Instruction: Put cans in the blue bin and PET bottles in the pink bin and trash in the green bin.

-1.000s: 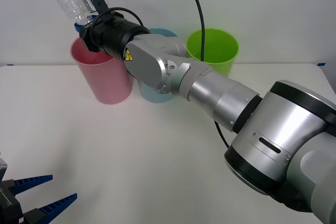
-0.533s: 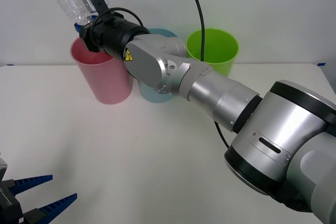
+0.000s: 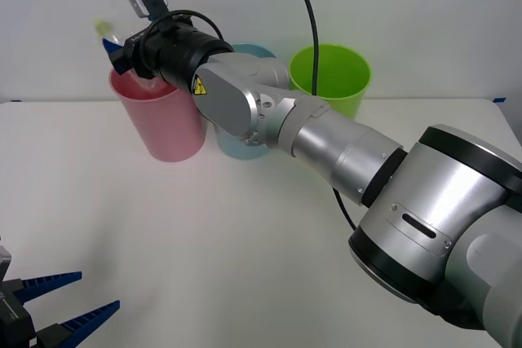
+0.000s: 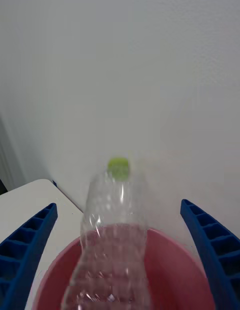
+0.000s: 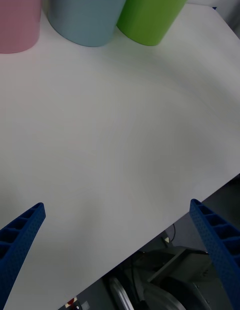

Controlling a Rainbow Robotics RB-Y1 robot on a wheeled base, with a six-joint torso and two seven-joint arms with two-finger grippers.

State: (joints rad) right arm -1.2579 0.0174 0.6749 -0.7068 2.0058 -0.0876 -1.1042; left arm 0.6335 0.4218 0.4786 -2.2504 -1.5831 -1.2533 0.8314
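You are working in what looks like a robotics lab or test room, not a home or kitchen. The white table in front of you is plain and bare, and it backs onto an unmarked white wall running from ten to two o'clock. At twelve o'clock three identical plastic bins stand in a staged row: the pink bin, the blue bin and the green bin. Past the table's edge in the left wrist view you can see dark floor and grey metal framework, possibly equipment stands, though that corner is too blurred to be sure.
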